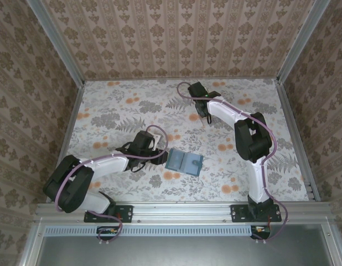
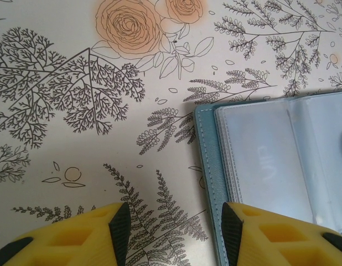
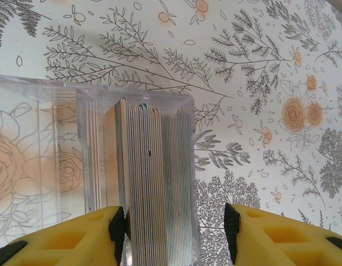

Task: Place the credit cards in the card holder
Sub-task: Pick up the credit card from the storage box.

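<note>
Top external: my left arm lies folded low, left gripper spread empty over the open card holder's left edge. Farther back, my extended right arm points its right gripper down, spread astride the credit cards in a clear stand.

A robot test cell, lab-like despite its homely patterns. A table covered in floral print is boxed on three sides by wallpapered panels held in metal framing. Along the table's near edge, an aluminium rail carries the left arm and the right arm, both reaching over the table.
</note>
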{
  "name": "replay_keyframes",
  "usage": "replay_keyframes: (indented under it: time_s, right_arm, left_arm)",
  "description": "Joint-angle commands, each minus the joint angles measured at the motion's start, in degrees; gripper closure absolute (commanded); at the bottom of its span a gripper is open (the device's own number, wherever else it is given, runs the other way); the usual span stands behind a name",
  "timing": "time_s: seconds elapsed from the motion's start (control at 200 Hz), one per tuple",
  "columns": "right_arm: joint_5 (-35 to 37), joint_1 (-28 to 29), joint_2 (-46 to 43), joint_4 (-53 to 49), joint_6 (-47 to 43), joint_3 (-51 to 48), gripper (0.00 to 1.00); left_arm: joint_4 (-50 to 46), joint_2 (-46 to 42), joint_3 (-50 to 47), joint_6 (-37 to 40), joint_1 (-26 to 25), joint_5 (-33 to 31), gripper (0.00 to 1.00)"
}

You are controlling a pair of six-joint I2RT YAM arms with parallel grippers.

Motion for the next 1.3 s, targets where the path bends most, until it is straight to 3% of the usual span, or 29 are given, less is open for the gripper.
replay_keyframes:
  time_s: [0.0,0.32,0.585,0.76,1.17,1.295]
  right_arm:
    - [4.11,-0.12,-3.13,-0.60,-2.21,-0.36,0.47]
    - [6.25,-0.01,-2.15,-1.87,-4.40,0.80,0.63]
    - [5.47,-0.06,-2.37,-2.55,-4.75,0.84,0.92]
    - [3.98,0.02,-3.53,-3.37,-3.63,0.82,1.00]
    - [-2.29,-0.01,-11.76,-5.94,9.00,-2.41,1.00]
    - [-8.23,0.06,-17.92,-3.83,14.25,-8.06,1.00]
  left_arm:
    - [0.49,0.86,0.82,-0.82,-0.47,0.68,0.49]
    - [0.91,1.36,0.67,-0.52,-0.79,0.15,0.49]
    - [0.82,2.43,1.25,-0.30,-0.93,0.27,0.49]
    - [1.27,3.38,1.51,-0.56,-1.06,1.41,0.49]
    - [0.88,4.28,2.30,-0.65,-1.33,2.49,0.49]
    - [-0.38,4.82,3.05,-0.28,-1.31,1.87,0.49]
